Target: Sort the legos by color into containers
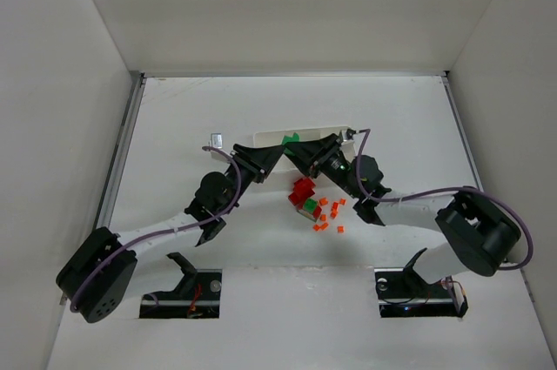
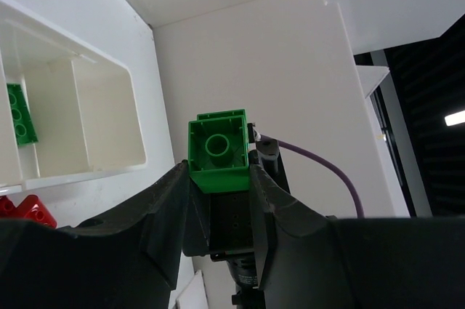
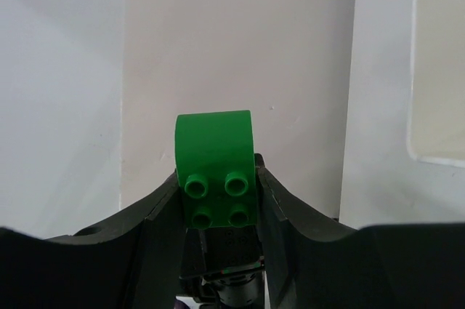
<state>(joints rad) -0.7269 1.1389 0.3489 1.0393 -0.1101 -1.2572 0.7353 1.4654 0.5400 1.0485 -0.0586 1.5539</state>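
The left gripper (image 2: 218,178) is clamped on a green brick (image 2: 216,150), held up near the end of the white tray (image 2: 87,172). The right gripper (image 3: 216,196) has its fingers on the same green brick (image 3: 215,149) near the tray's corner. Another green lego (image 2: 20,113) lies inside the tray. Red legos (image 1: 302,190) and orange bits (image 1: 331,209) sit close by on the arms' side of it.

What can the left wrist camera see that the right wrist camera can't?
Only the left wrist view shows a green lego lying in a white tray compartment, plus red legos. Only the right wrist view shows the held green lego's round top and four studs. Both show black fingers pinching something green: it is the same green lego, seen from opposite sides.
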